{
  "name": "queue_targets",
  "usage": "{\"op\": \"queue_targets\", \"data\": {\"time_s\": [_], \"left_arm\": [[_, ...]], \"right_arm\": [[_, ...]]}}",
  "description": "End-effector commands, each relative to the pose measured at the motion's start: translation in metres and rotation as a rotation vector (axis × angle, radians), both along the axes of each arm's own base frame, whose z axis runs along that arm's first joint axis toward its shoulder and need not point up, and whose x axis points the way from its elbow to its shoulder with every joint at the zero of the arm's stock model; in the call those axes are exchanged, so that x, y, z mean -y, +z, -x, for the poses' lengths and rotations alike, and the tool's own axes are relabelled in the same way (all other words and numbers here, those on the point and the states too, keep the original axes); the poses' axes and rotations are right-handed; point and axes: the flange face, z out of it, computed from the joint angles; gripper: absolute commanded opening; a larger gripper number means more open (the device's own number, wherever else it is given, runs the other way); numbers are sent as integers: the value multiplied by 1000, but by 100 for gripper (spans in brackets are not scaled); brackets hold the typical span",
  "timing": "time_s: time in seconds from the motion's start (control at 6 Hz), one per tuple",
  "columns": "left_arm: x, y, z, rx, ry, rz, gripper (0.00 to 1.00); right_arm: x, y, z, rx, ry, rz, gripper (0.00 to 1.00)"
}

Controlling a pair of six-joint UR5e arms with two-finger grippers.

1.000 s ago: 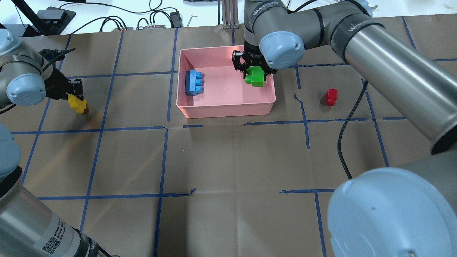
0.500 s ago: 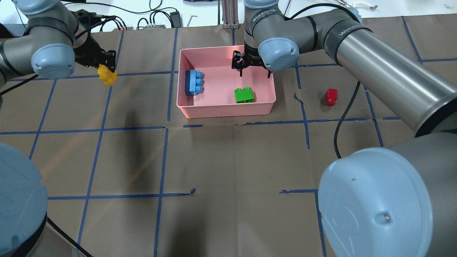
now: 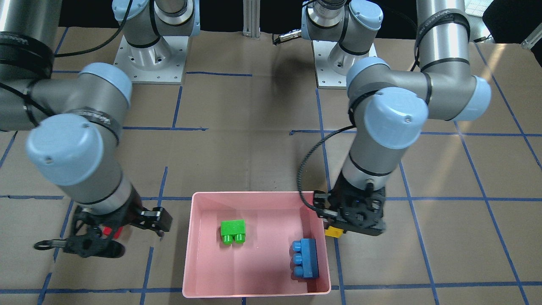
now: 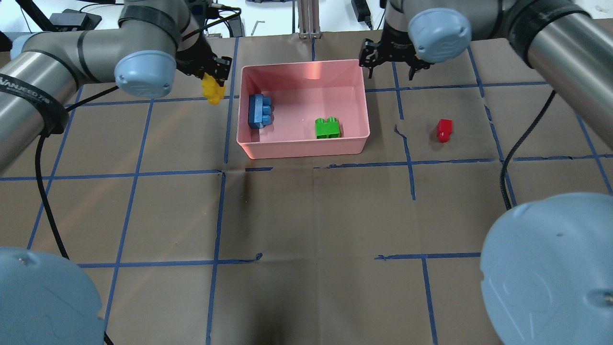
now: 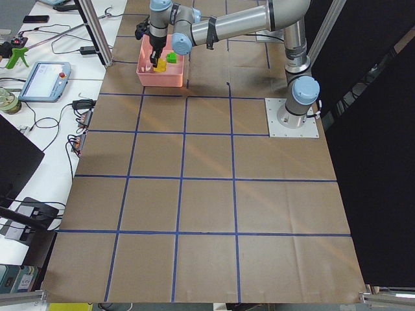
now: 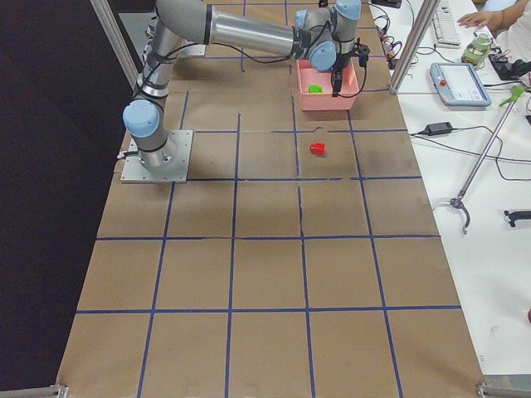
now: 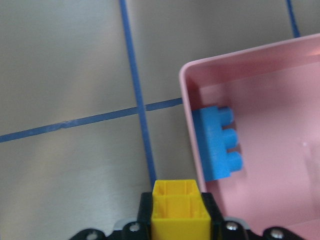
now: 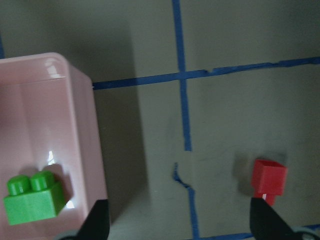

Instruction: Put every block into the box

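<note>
The pink box (image 4: 301, 148) holds the blue block (image 4: 259, 111) by its left wall and the green block (image 4: 327, 128) near its front right corner. My left gripper (image 4: 213, 79) is shut on the yellow block (image 4: 210, 90) and holds it in the air just left of the box's left wall; the left wrist view shows the yellow block (image 7: 178, 207) next to the box rim (image 7: 187, 90). My right gripper (image 4: 391, 72) is open and empty, raised over the table right of the box. The red block (image 4: 444, 130) lies on the table right of the box and also shows in the right wrist view (image 8: 269, 178).
Brown paper with blue tape lines covers the table (image 4: 306, 215). A black cable (image 4: 503, 167) hangs from the right arm near the red block. Cables and boxes lie beyond the far edge. In the front view the right gripper (image 3: 101, 237) partly hides the red block (image 3: 111, 231).
The right gripper let the green block drop into the box, then rose and moved right, out of the box. The left gripper carried the yellow block right, up to the box's left wall.
</note>
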Motion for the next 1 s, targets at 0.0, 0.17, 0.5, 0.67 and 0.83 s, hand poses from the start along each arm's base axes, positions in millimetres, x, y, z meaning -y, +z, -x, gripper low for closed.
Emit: {"op": "queue_targets", "data": {"time_s": [0.0,0.17,0.5,0.67,0.83], "left_arm": [[-23,-55,97,13,-136,-86,3],[-25,-82,115,15,-147,-104,11],[-24,-56,114,13,-165,-65,98],[-30,-29,107,18,-156,-45,99],[-47,2,93,27,-143,-77,99]], "right_arm": [[-1,-15,113,-1,25,-53,99],[-12,-42,123,10,-10,-96,99],[-24,-106,120,20,-40,-126,99],[-31,-138,119,15,-48,-105,99],[-34,-151,118,18,-48,-112,99]]}}
